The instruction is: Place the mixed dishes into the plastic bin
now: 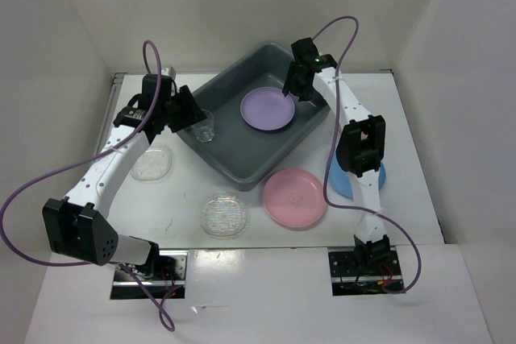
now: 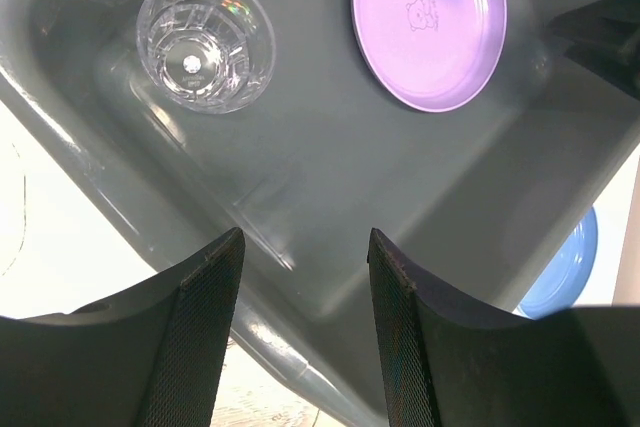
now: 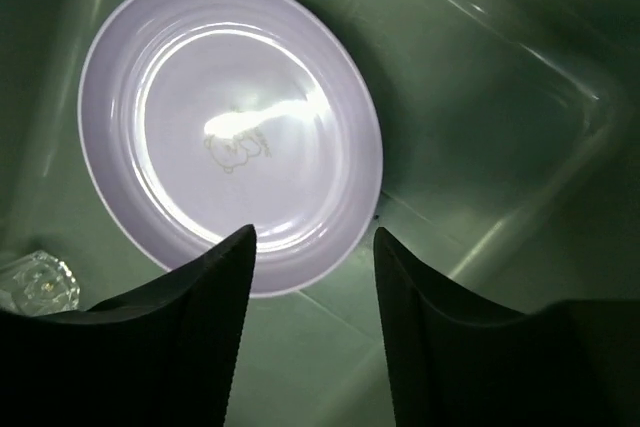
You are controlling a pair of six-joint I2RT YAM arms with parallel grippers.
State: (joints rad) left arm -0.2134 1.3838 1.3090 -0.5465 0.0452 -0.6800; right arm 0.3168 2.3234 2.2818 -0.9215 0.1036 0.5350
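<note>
Top external view shows the dark grey bin (image 1: 242,151) standing at an angle on the white table (image 1: 185,199), at the far side between the two arms. Two dishes are inside it. The lilac plate (image 1: 268,109) lies flat on the bin floor toward the right end, and the small clear cup (image 1: 203,125) stands upright in the left corner.

The other dishes are outside the bin, on the table. The pink plate (image 1: 295,197) lies just beside the near corner of the bin. The blue plate (image 1: 342,186) is to the right of the pink one and is partly hidden by the right arm. One clear glass dish (image 1: 223,214) lies in front of the bin, left of the pink plate. A second clear glass dish (image 1: 151,163) lies further left, under the left arm.

The right gripper (image 3: 314,235) hangs over the edge of the lilac plate with its fingers apart and nothing between them; whether it touches the plate I cannot tell. The left gripper (image 2: 305,237) is above the left end of the bin, near the cup, also spread wide and empty.
</note>
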